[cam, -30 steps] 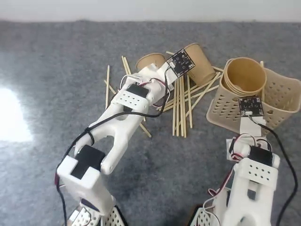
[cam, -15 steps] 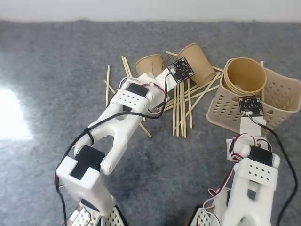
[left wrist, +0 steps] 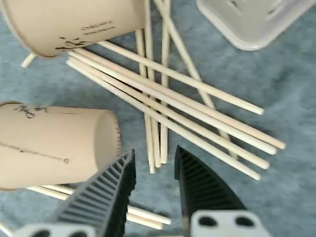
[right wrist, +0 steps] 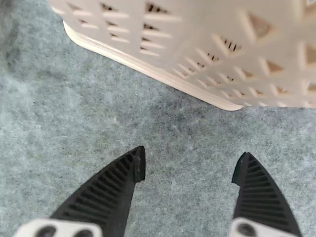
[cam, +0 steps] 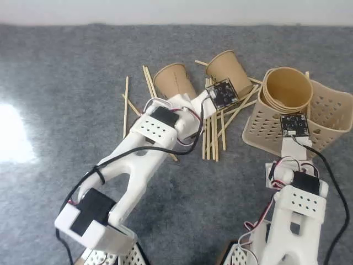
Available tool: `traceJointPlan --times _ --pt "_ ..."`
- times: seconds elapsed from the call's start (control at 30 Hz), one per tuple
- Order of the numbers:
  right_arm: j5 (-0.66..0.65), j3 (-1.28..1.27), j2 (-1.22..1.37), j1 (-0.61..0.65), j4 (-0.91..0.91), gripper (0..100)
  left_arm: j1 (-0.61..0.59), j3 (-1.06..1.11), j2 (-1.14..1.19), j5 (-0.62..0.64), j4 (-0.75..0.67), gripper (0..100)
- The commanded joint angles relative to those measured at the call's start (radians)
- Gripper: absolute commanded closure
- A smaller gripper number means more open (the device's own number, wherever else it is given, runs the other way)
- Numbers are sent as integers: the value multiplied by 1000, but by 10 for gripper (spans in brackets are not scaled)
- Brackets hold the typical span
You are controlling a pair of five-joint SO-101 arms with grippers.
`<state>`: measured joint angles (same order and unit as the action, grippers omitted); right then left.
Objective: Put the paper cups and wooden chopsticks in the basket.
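Nearest the arm bases, the right pincer (right wrist: pixel 192 155) hangs over bare grey worktop (cam: pixel 66 83) just on the near side of the basket (cam: pixel 259 130). Its jaws are spread wide with nothing between them. It looks parked there, out of the other arm's way yet close enough to steady the basket if needed.

The basket itself sits tilted, and a stack of paper cups (cam: pixel 288 88) already nests in the end nearest the loose things. That part of the job appears unfinished.

Beside the basket, on the stack's side, lies the bundle of wooden chopsticks (cam: pixel 212 132), fanned and crossing one another flat on the worktop. The left pincer (left wrist: pixel 154 154) hovers over the ends that point away from the basket. Its jaws are a narrow gap apart and hold nothing, and the gap seems set for thin sticks, not for a cup.

Just beyond it lie two loose cups on their sides. One cup (cam: pixel 229 69) rests on the chopsticks near the basket. The other cup (cam: pixel 174 80) lies farther from the basket, close beside one jaw.
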<state>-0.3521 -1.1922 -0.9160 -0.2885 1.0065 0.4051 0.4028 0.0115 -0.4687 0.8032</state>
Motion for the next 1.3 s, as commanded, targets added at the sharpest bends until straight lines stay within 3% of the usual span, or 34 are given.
traceJointPlan --times 0.0,0.2,0.5,0.77,1.07,1.27 --pt "-23 3 -18 8 -10 704 -12 -13 -61 -6 -103 863" --pt "-23 2 -15 8 -10 704 -75 -81 -48 92 -278 863" --pt "-23 -3 -16 8 -10 704 -130 -102 129 28 -408 863" --pt "-23 -17 -18 8 -19 704 -127 -120 236 28 -381 863" --pt "-23 -15 -18 8 -19 704 -51 -117 239 23 -190 863" --pt "-23 -15 -19 8 -19 704 -32 -38 229 23 -175 863"
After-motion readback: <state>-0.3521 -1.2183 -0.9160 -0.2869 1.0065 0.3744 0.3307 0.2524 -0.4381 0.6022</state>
